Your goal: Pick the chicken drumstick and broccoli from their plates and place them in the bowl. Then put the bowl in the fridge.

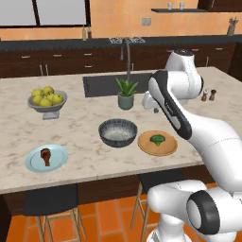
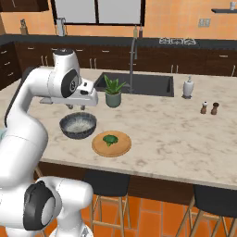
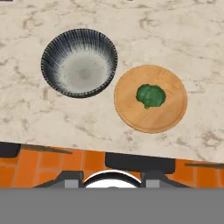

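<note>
The dark ribbed bowl (image 1: 117, 133) (image 2: 77, 125) (image 3: 79, 65) stands empty near the island's front edge. Just right of it lies the wood-coloured plate (image 1: 169, 146) (image 2: 121, 144) (image 3: 170, 113), and the broccoli (image 1: 157, 139) (image 2: 110, 139) (image 3: 151, 96) rests on it. Further left, the pale blue plate (image 1: 59, 153) carries the chicken drumstick (image 1: 46, 156). My gripper (image 1: 154, 109) (image 2: 77, 107) (image 3: 112, 180) hangs high above the counter, in front of the bowl and the wood plate. It is open and holds nothing. The fridge is out of view.
A footed fruit bowl (image 1: 47, 101) sits at the left. A potted plant (image 1: 125, 93) (image 2: 113, 91) stands in front of the sink (image 1: 101, 85) and its faucet. Two shakers (image 1: 208, 95) (image 2: 209, 108) and a soap dispenser (image 2: 187, 88) are at the right. Stools (image 1: 49, 201) (image 2: 109, 183) stand under the counter edge.
</note>
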Available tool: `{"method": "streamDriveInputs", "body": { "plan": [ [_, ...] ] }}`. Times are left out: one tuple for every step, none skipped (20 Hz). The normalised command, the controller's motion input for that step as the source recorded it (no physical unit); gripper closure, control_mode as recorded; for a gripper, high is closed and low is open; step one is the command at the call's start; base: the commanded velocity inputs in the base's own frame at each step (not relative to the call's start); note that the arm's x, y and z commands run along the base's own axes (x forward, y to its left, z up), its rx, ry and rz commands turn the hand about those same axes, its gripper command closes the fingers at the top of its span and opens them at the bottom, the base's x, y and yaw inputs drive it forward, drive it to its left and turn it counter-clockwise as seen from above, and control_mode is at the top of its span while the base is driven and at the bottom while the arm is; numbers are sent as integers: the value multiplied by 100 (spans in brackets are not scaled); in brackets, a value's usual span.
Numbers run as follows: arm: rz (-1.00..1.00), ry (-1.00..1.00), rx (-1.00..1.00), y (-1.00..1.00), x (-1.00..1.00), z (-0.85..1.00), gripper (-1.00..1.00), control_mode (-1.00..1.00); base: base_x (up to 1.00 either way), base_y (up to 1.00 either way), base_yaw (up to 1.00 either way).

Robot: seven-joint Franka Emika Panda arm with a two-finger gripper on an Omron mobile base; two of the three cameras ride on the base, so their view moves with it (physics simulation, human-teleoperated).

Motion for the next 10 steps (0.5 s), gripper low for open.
{"method": "streamDriveInputs", "body": {
  "plan": [
    [0,0,0,0,-2,0,-100,-100,0,0,0],
    [0,-4,0,0,-34,0,-100,-100,0,0,0],
    [0,-6,0,0,-66,0,-100,-100,0,0,0],
    [0,-15,0,0,-100,0,-100,-100,0,0,0],
    [-15,-15,0,-46,-96,-4,-100,-100,0,0,0],
    [-39,-5,0,-15,-91,-26,-100,-100,0,0,0],
    [-46,0,12,-57,-73,-27,-100,-100,0,0,0],
    [-46,0,19,-55,-60,-23,-100,-100,0,0,0],
    [-51,0,27,-64,-64,-22,-100,-100,0,0,0],
    [-50,2,31,-63,-50,-19,-100,-100,0,0,0]
  ]
}}
